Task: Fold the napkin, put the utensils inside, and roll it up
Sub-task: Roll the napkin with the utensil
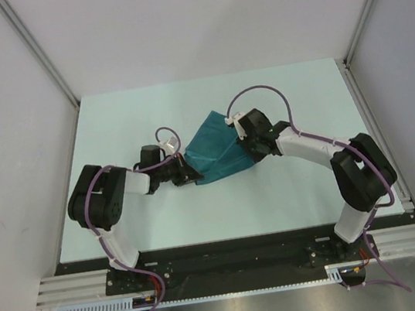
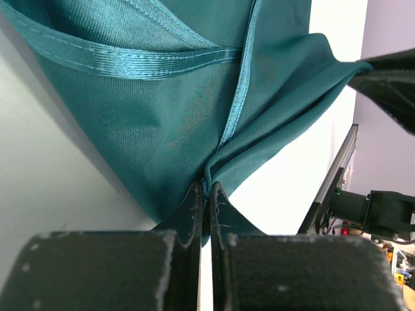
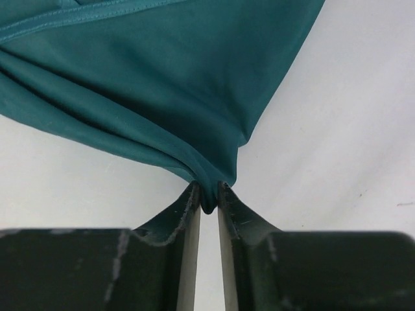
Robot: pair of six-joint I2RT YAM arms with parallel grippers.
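The teal napkin [image 1: 216, 152] is bunched in the middle of the table, held between both grippers. My left gripper [image 1: 192, 175] is shut on its near-left corner; in the left wrist view the cloth [image 2: 194, 97] gathers into the closed gripper [image 2: 207, 189]. My right gripper [image 1: 252, 153] is nearly shut on its right corner; in the right wrist view the cloth [image 3: 162, 84] bunches into the gripper [image 3: 207, 194]. The napkin's far corner points toward the back. The spoon is out of view.
The pale table [image 1: 146, 110] is bounded by white walls left, back and right. A metal rail [image 1: 374, 123] runs along the right edge. A black bar [image 1: 229, 244] runs along the near edge by the arm bases.
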